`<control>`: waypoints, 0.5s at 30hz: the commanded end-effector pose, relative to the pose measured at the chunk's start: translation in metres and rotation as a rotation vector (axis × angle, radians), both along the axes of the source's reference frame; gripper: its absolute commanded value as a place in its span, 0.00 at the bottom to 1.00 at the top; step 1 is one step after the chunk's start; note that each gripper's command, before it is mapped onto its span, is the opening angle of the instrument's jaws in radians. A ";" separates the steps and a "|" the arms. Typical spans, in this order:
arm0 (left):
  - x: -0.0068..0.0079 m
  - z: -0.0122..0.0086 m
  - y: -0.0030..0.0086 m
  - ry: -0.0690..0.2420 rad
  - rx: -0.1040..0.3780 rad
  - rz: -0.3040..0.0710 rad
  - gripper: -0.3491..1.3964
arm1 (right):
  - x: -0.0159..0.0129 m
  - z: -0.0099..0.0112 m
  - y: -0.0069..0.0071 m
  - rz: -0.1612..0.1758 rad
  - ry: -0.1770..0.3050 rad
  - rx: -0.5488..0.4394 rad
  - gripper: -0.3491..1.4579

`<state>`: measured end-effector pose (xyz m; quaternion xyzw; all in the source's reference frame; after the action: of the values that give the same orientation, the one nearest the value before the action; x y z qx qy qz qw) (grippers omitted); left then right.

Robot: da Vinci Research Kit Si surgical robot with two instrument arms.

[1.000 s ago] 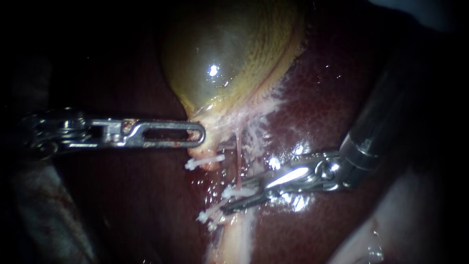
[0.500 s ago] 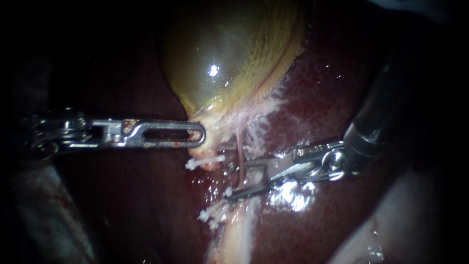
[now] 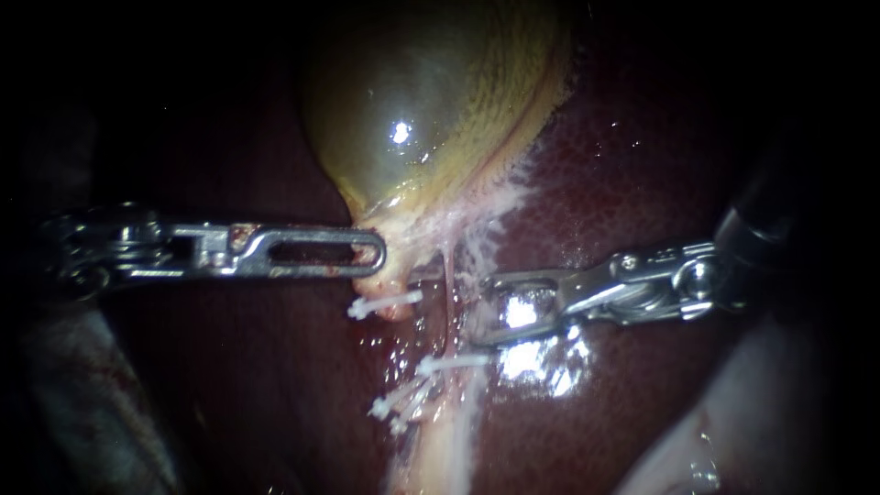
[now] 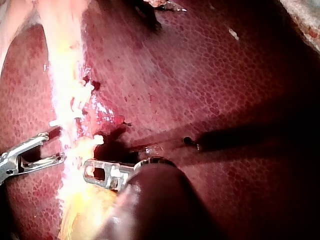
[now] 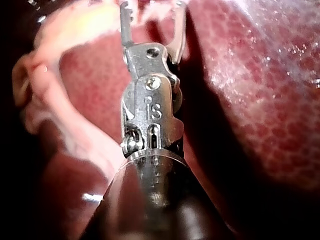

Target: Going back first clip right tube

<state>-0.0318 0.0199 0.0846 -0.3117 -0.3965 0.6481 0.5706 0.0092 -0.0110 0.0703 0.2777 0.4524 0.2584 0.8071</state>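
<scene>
1. The first clip sits across the right tube, just below the centre of the frame. The tube itself runs from top to bottom.
2. The right instrument is the nearer one. Its jaws stand spread and empty, just right of the tube and a little above the clip.
3. Its shaft leads to the right edge, so we judge the way back goes rightward over the liver, away from the tube.
4. The left instrument, at centre left, pinches the neck of the gallbladder.
</scene>
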 end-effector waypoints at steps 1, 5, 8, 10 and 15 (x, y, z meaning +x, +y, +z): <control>0.0000 0.0000 0.0000 0.000 0.000 0.000 0.00 | -0.0005 -0.0003 0.0001 0.005 0.000 -0.006 0.52; 0.0000 0.0001 0.0000 0.000 -0.001 0.001 0.00 | -0.0019 -0.0014 0.0005 0.014 0.006 -0.030 0.52; 0.0000 0.0002 0.0000 0.000 -0.001 0.001 0.00 | -0.0031 -0.0025 0.0006 0.017 0.017 -0.054 0.52; 0.0000 0.0003 0.0000 0.000 -0.002 0.001 0.00 | -0.0039 -0.0033 0.0006 0.022 0.024 -0.064 0.52; 0.0000 0.0006 0.0000 0.001 0.003 -0.002 0.00 | -0.0055 -0.0047 0.0007 0.031 0.026 -0.084 0.52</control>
<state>-0.0318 0.0199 0.0852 -0.3119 -0.3962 0.6479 0.5710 0.0035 -0.0104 0.0655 0.2374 0.4788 0.2471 0.8083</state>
